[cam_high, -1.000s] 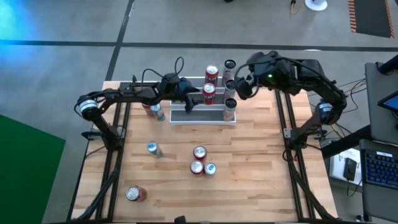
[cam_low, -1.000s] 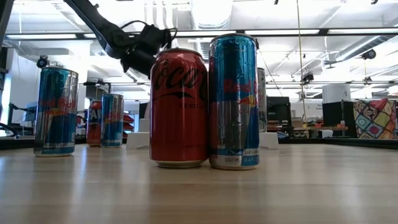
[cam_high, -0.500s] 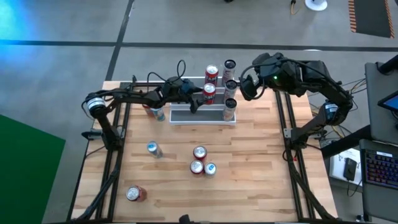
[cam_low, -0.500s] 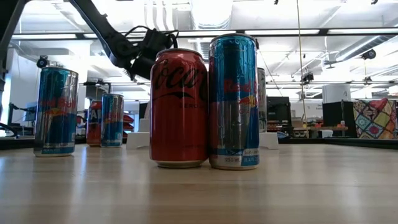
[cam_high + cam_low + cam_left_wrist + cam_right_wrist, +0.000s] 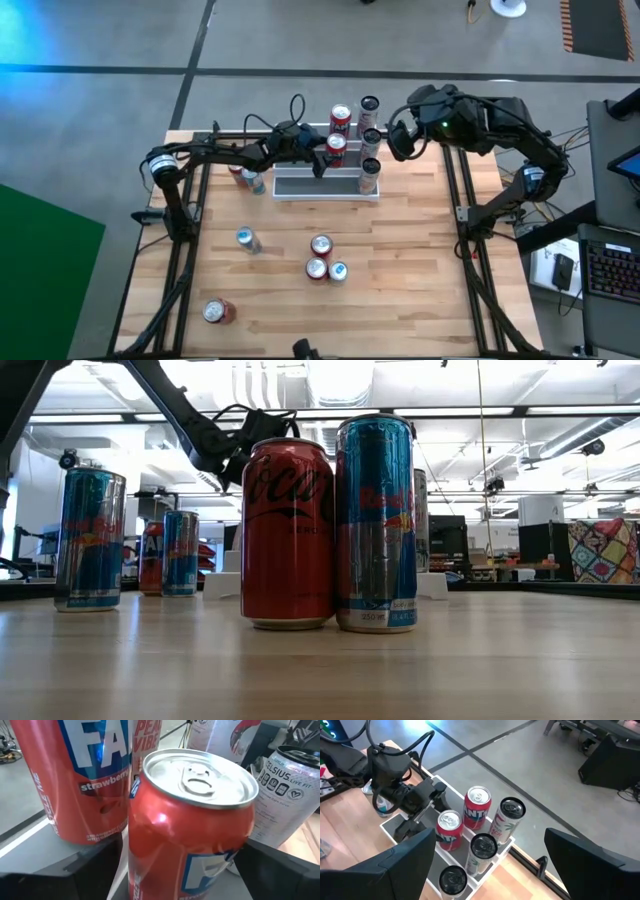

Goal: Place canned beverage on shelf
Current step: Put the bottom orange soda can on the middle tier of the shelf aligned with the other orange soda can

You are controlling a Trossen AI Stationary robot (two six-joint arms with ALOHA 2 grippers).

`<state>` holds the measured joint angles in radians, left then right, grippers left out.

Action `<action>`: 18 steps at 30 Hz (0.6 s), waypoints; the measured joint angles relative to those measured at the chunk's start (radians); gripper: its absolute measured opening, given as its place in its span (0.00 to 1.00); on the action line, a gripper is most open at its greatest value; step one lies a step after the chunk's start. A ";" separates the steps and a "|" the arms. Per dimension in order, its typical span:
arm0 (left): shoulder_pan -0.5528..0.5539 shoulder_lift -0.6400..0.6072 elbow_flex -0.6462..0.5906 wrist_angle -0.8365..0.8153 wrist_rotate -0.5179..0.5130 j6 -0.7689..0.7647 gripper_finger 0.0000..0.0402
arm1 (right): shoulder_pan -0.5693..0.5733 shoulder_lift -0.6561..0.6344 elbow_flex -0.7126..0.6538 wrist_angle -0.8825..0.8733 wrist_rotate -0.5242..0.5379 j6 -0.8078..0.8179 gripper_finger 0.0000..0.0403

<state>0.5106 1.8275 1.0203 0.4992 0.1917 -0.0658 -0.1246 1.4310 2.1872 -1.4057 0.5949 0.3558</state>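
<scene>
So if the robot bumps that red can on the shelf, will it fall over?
Probably it could tip: the red can stands upright and tall on a narrow step of the shelf. Its smooth, round metal side looks slippery, and once down it would likely roll. The left gripper sits around it, open.

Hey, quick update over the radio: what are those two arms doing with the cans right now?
Left gripper open around red can on the shelf. Right gripper open, waiting beside the shelf. Five cans shelved. Nothing in the way.

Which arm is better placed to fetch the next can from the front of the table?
Probably the left: its gripper stands open around the red can on the shelf and only needs to back off. The right gripper hovers open beyond the shelf's right end.
</scene>
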 joint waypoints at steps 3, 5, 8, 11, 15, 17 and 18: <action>0.000 0.000 0.000 0.001 0.000 0.000 0.81 | 0.000 -0.005 0.000 -0.002 0.007 -0.001 0.90; 0.000 0.000 0.000 0.005 -0.001 -0.006 0.76 | 0.000 -0.009 0.000 -0.002 0.008 -0.007 0.90; 0.000 0.000 0.000 0.009 -0.001 -0.043 0.71 | -0.003 -0.014 0.000 -0.002 0.010 -0.011 0.90; -0.001 0.000 -0.002 0.024 -0.008 -0.083 0.71 | -0.007 -0.017 0.000 -0.003 0.010 -0.015 0.90; -0.017 0.000 0.006 0.025 -0.028 -0.091 0.74 | -0.007 -0.019 0.000 -0.003 0.010 -0.027 0.90; -0.030 0.000 0.013 0.026 -0.037 -0.080 0.74 | -0.007 -0.019 0.000 -0.003 0.010 -0.029 0.90; -0.037 0.000 0.017 0.028 -0.051 -0.073 0.74 | -0.007 -0.019 0.000 -0.003 0.010 -0.030 0.90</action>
<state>0.4735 1.8275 1.0371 0.5269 0.1408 -0.1391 -0.1318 1.4124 2.1872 -1.4090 0.6052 0.3256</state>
